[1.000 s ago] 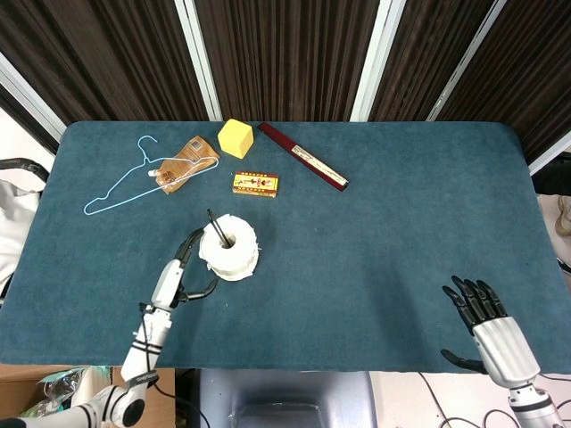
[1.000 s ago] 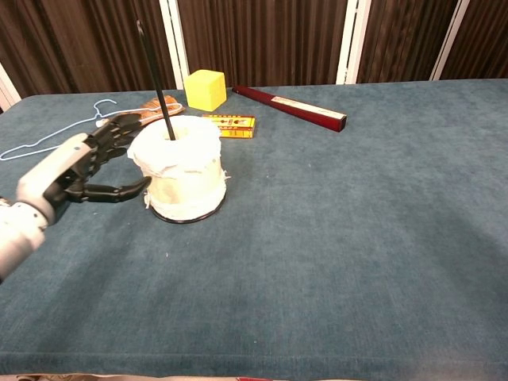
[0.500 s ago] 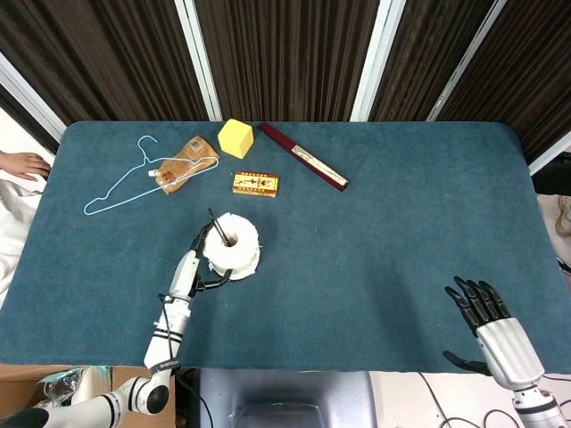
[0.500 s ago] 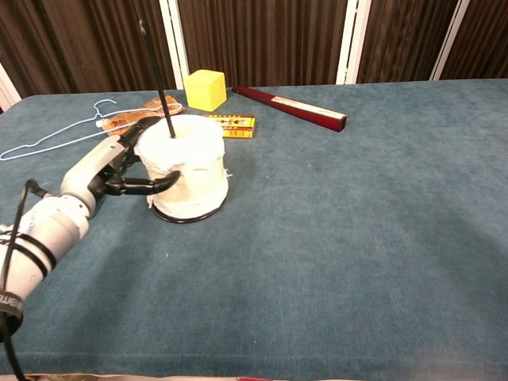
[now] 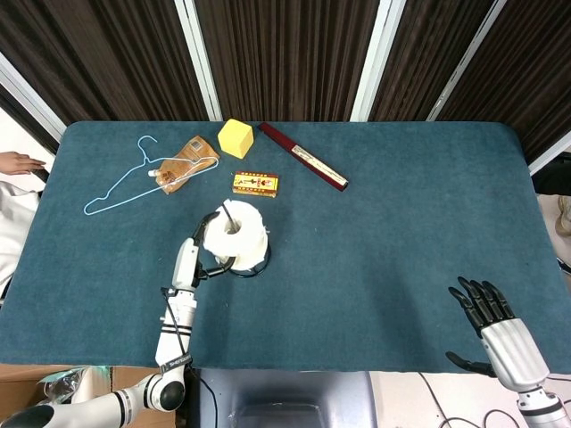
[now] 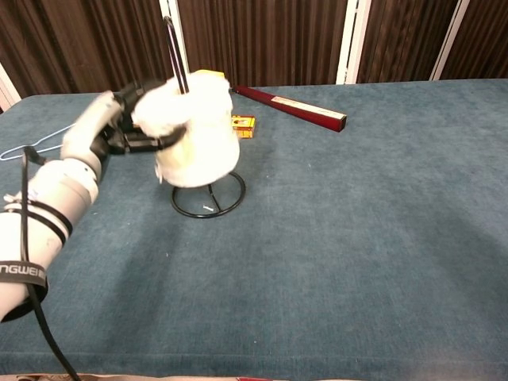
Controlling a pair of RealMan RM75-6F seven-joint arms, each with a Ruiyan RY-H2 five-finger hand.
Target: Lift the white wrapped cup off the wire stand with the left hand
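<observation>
My left hand grips the white wrapped cup from its left side and holds it up in the air, blurred. The cup still surrounds the black rod of the wire stand, whose tip pokes out of the top. The stand's black ring base lies bare on the cloth below the cup. In the head view the left hand sits at the cup's left edge. My right hand hovers open at the table's near right corner, far from the cup.
Behind the cup lie a small orange box, a yellow block, a dark red long box, a brown pouch and a light blue wire hanger. The blue table cloth stretches to the right.
The left hand closed around the cup and raised it off the ring base, which now shows bare. The right hand stayed almost still.
</observation>
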